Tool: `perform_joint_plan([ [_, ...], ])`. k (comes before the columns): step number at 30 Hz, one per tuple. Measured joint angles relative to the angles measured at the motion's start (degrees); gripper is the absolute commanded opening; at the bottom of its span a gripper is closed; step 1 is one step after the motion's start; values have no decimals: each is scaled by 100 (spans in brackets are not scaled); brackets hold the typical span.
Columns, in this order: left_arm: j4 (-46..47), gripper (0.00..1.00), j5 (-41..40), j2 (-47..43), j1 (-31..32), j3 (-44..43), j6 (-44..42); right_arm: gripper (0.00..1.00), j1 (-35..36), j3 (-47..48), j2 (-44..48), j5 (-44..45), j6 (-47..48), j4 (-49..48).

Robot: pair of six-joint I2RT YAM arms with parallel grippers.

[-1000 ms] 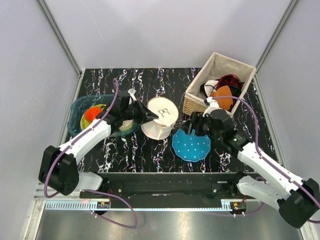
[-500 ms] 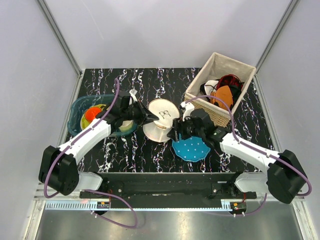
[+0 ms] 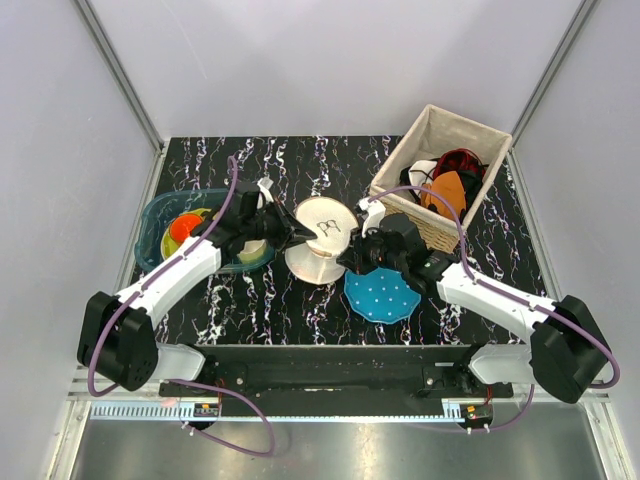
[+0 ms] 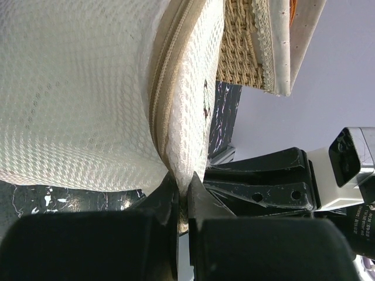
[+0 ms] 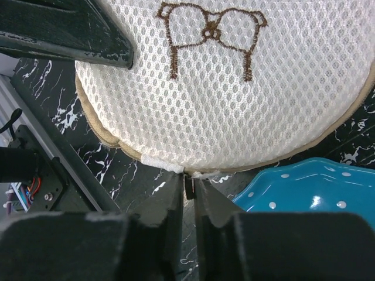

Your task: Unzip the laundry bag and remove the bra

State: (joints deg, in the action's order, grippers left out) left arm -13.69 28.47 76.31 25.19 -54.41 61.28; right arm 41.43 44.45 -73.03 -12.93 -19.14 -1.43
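Observation:
The laundry bag point(image 3: 322, 235), a cream-white round mesh pouch with a brown bow stitched on it, is held up on edge at mid-table. My left gripper point(image 3: 298, 237) is shut on its rim from the left. In the left wrist view the mesh point(image 4: 76, 88) and its beige zip seam point(image 4: 161, 99) run down into the closed left gripper point(image 4: 183, 187). My right gripper point(image 3: 347, 262) meets the bag's lower right rim. In the right wrist view its jaws point(image 5: 188, 187) are closing on the bag's lower rim. The bra is hidden.
A teal white-dotted disc point(image 3: 382, 295) lies just right of the bag, under my right arm. A wicker basket point(image 3: 470, 135) with orange, red and black clothes stands at the back right. A blue bowl point(image 3: 160, 215) with coloured items sits on the left.
My right arm has swung left from the basket to the bag's rim and its jaws are closing on it. The bag has tipped slightly; my left grip is unchanged.

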Motion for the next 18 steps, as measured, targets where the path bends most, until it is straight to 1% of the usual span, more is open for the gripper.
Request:
perform_joint_plan([
  [3,0,0,0,0,-22,0,-2,3,0,-4,9,35,2,7],
  [4,-2,0,2,0,-31,0,-4,0,0,-13,20,44,9,4],
  [8,-57,0,17,0,-70,-44,-46,0,0,-168,216,238,4,13],
  [11,-151,0,85,0,-146,-114,-144,0,13,-275,472,555,52,157],
  [15,-409,0,332,17,-289,-267,-304,0,48,-568,1167,909,142,192],
  [18,-599,0,538,264,-299,-623,-466,0,76,-629,1532,879,133,225],
])
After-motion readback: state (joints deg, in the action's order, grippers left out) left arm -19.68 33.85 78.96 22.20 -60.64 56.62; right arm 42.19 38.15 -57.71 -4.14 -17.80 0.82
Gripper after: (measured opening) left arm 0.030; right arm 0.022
